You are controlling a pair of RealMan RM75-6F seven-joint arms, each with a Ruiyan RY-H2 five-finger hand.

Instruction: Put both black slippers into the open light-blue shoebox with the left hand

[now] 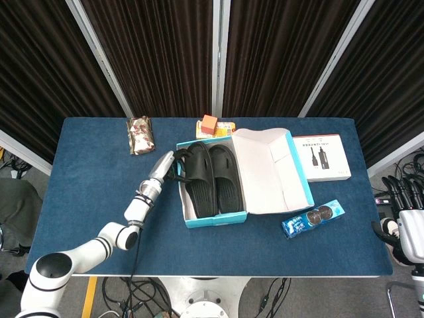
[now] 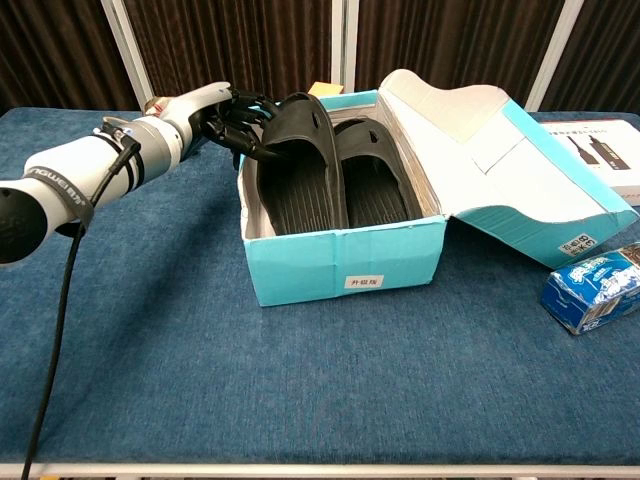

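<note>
Lab test bay: dark curtains (image 1: 165, 53), blue-covered table (image 1: 86, 172), floor cables (image 1: 139, 291).

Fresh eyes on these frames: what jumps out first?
The open light-blue shoebox at mid-table, lid flopped to its right, with both black slippers inside. The left hand is at the box's left wall, fingers on the nearer slipper's raised strap end. The right hand sits off the table's right edge, idle.
</note>
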